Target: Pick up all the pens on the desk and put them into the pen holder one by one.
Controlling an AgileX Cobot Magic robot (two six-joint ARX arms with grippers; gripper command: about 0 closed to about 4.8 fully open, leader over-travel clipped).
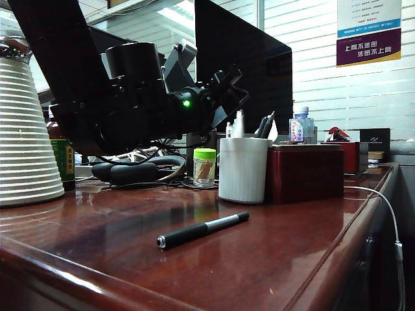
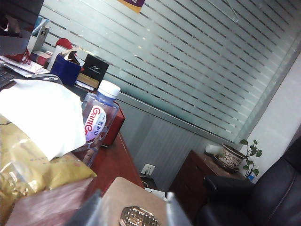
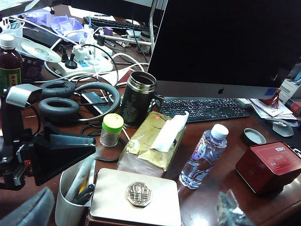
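Note:
One pen [image 1: 202, 230], matte black with a silver half, lies flat on the reddish-brown desk [image 1: 130, 259] in front of the white ribbed pen holder [image 1: 243, 170] [image 3: 66, 205]. Several slim pens [image 3: 80, 184] stand inside the holder, their tips showing above the rim [image 1: 264, 126]. My left gripper [image 1: 235, 97] [image 3: 91, 149] [image 2: 136, 212] hangs just above the holder. Its fingers [image 2: 176, 213] stand apart with nothing between them: open. My right gripper [image 3: 129, 211] is open and empty, high over the near edge, looking down on the holder and box; it does not show in the exterior view.
A dark red box [image 1: 305, 172] with a tan emblem lid [image 3: 136, 195] touches the holder's side. Behind stand a water bottle [image 3: 203, 157], a tissue pack [image 3: 150, 141], a green-capped jar [image 1: 204, 167], a steel-and-black tumbler [image 3: 138, 96], headphones [image 3: 70, 99], a monitor and keyboard. A white ribbed cone [image 1: 26, 142] stands far left.

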